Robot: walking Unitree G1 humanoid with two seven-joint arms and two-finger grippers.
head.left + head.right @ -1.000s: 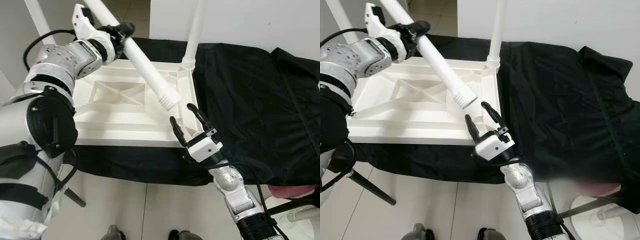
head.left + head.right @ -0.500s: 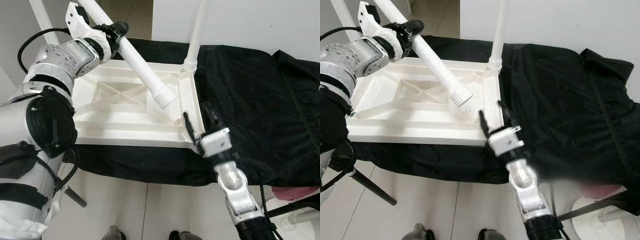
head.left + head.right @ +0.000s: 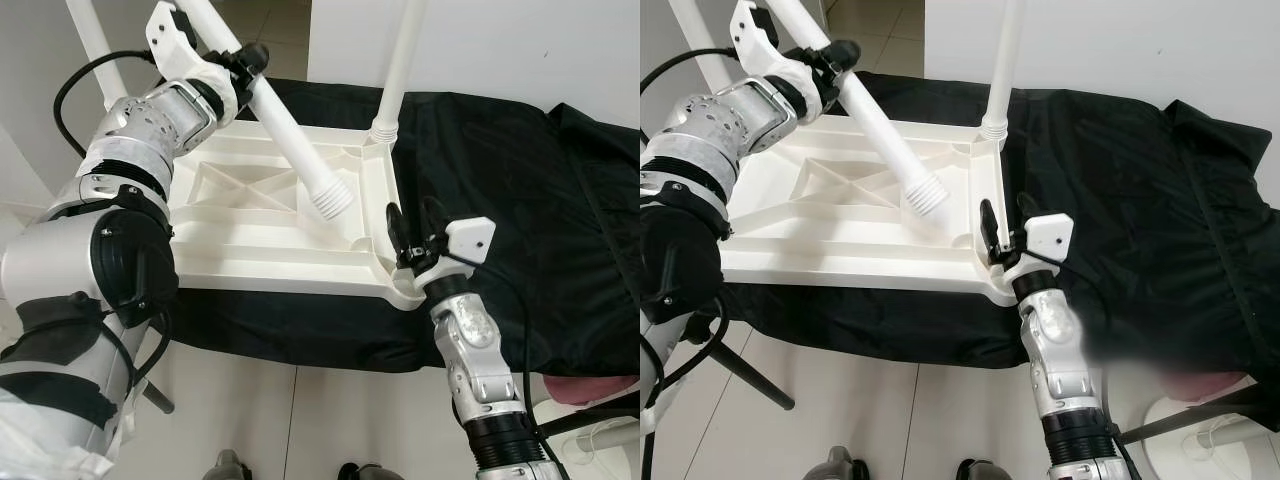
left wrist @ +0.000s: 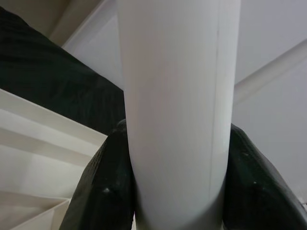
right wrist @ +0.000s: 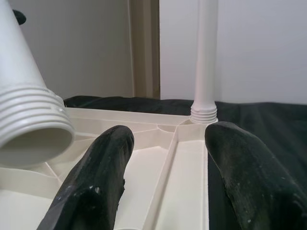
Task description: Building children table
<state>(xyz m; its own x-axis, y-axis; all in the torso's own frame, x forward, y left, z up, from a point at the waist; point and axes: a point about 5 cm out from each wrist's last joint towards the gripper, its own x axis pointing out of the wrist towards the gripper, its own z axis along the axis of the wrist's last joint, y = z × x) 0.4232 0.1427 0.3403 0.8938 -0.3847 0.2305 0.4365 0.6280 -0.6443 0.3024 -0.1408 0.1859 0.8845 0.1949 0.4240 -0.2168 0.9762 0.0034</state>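
Black cloth (image 3: 520,190); upturned white ribbed tabletop (image 3: 250,235)

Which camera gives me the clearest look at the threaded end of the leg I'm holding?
The right wrist view: the threaded end sits close, ridges clear. Both eye views show it smaller, above the tabletop. The left wrist view shows smooth shaft in the left pincer.

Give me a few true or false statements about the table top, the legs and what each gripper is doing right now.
1. The left gripper holds a loose white leg. True.
2. That leg's threaded end is seated in a corner socket. False: it hangs above the white table top.
3. The right gripper is at the top's near right corner, jaws open. True.
4. The upturned top lies on bare floor. False: it lies on a black cloth.
5. A screwed-in leg stands at the far right corner. True.
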